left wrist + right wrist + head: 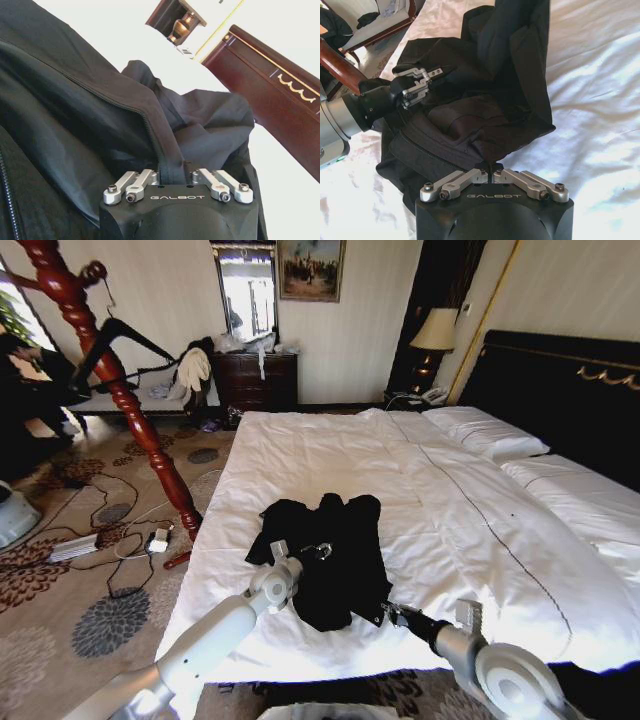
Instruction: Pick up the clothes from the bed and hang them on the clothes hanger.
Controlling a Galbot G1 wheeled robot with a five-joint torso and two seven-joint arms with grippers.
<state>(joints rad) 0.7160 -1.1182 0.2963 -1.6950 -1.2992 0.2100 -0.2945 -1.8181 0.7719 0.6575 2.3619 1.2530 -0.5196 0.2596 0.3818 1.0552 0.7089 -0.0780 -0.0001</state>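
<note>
- Black clothes [330,560] lying on bed [420,480], near its foot; not lifted.
- Left gripper [322,551] still closing on cloth, right gripper [385,614] pinched closed on it.
- Clothes hanger [125,340] bare on stand; hanging outstanding.

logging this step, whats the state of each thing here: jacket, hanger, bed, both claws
black jacket: crumpled on the bed, gripped by the right claw only
clothes hanger: bare, hooked on the wooden coat stand
bed: unmade, white sheets rumpled
left claw: closing on the jacket's cloth
right claw: shut on the jacket's hem
</note>
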